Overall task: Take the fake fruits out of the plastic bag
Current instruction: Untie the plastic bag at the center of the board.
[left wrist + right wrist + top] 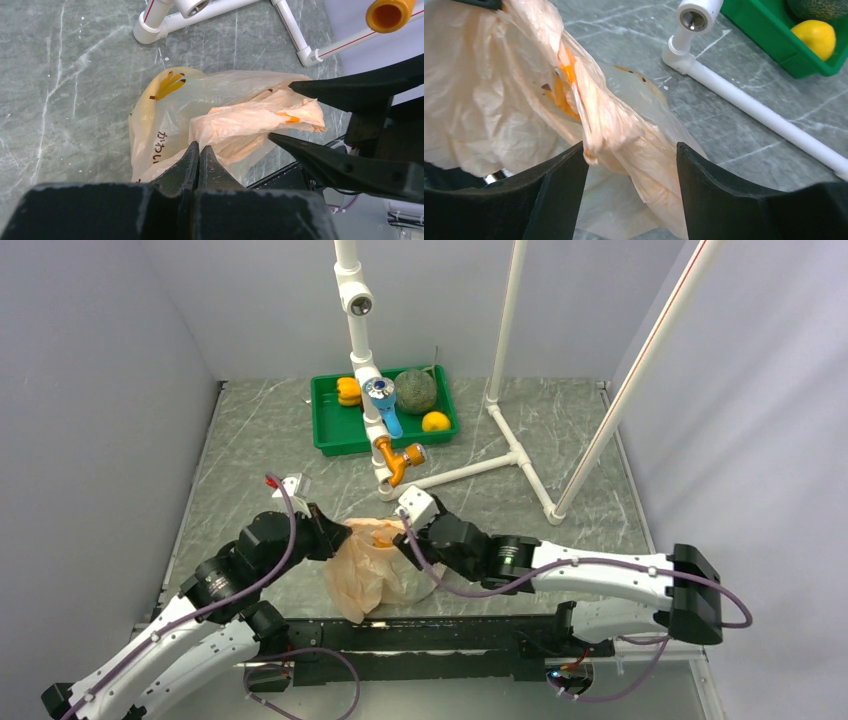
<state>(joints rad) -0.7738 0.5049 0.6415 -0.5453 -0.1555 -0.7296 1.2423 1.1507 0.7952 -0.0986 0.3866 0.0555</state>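
Note:
The peach-beige plastic bag with yellow banana prints hangs crumpled from my left gripper between my two arms. My left gripper is shut, its tips pinching a fold of the bag at the bag's left side. My right gripper is open, and a twisted strip of the bag hangs between its fingers, brushing the left one. Its black fingers also show in the left wrist view, either side of that strip. Something orange shows through the bag's film.
A green tray at the back holds a netted melon, a yellow-orange pepper and a yellow round fruit. A white pipe frame with a post carrying blue and orange taps stands just behind the bag. A black rail runs along the near edge.

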